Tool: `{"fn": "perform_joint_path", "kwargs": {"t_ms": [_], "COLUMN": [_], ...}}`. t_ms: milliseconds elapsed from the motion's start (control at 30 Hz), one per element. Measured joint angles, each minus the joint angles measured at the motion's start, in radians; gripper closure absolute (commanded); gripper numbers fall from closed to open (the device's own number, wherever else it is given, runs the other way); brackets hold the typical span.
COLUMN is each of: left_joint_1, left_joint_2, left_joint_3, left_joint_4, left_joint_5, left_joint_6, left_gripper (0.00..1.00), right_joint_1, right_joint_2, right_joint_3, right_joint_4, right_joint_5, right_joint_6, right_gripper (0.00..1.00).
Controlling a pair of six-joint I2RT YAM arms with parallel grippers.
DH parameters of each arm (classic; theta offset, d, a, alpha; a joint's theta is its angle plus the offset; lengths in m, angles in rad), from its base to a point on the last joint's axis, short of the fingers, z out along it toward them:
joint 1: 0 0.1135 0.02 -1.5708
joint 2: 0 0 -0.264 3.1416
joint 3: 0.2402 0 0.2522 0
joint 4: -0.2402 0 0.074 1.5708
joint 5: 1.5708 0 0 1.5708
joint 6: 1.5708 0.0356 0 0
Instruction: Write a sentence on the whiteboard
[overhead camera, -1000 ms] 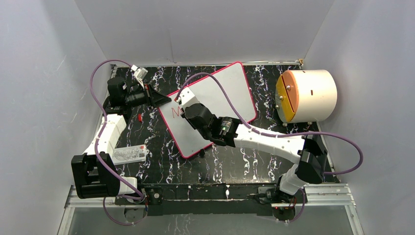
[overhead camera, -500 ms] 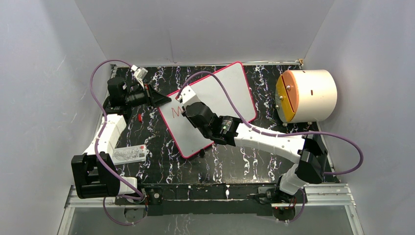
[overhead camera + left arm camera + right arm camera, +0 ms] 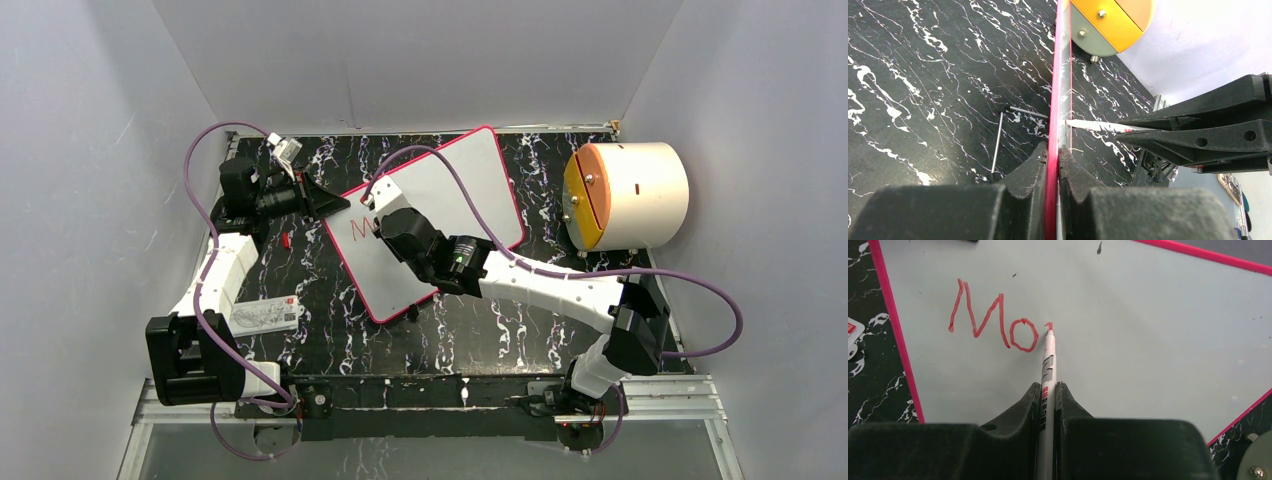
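Observation:
The whiteboard (image 3: 470, 190), white with a red-pink rim, lies slanted on the black marble table. My left gripper (image 3: 335, 203) is shut on its left rim; in the left wrist view the jaws (image 3: 1052, 147) pinch the pink edge (image 3: 1055, 100). My right gripper (image 3: 1048, 386) is shut on a white marker (image 3: 1048, 365) over the board's left part (image 3: 375, 215). The red tip touches the board (image 3: 1148, 330) just right of the red letters "Mo" (image 3: 993, 322), the only part of the sentence showing. The marker also shows in the left wrist view (image 3: 1093, 125).
A white drum with an orange face (image 3: 630, 195) stands at the right. A small white printed card (image 3: 265, 315) lies near the left arm. A small red piece (image 3: 286, 239) lies left of the board. Thin metal rods show behind the board.
My right gripper has shifted slightly right along the board with the marker, and red writing has grown from "M" to "Mo" plus a fresh stroke. The left arm has not moved.

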Motion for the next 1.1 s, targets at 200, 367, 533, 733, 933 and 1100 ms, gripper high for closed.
{"fn": "perform_joint_path", "kwargs": {"t_ms": [200, 367, 533, 733, 933, 1100], "left_joint_1": [0.000, 0.000, 0.000, 0.000, 0.000, 0.000], "left_joint_2": [0.000, 0.000, 0.000, 0.000, 0.001, 0.002], "left_joint_3": [0.000, 0.000, 0.000, 0.000, 0.000, 0.000], "left_joint_4": [-0.001, -0.002, -0.002, -0.002, -0.002, -0.001], "left_joint_5": [-0.001, -0.002, -0.002, -0.002, -0.002, -0.002], "left_joint_6": [0.001, 0.001, 0.001, 0.001, 0.001, 0.001], "left_gripper": [1.00, 1.00, 1.00, 1.00, 1.00, 1.00], "right_joint_1": [0.000, 0.000, 0.000, 0.000, 0.000, 0.000], "right_joint_2": [0.000, 0.000, -0.001, -0.002, -0.002, -0.002], "right_joint_3": [0.000, 0.000, 0.000, 0.000, 0.000, 0.000], "right_joint_4": [-0.045, -0.075, -0.079, -0.079, -0.078, -0.072], "right_joint_5": [-0.008, -0.018, -0.019, -0.019, -0.019, -0.016], "right_joint_6": [0.026, 0.041, 0.047, 0.046, 0.045, 0.038], "right_gripper": [1.00, 1.00, 1.00, 1.00, 1.00, 1.00]}}
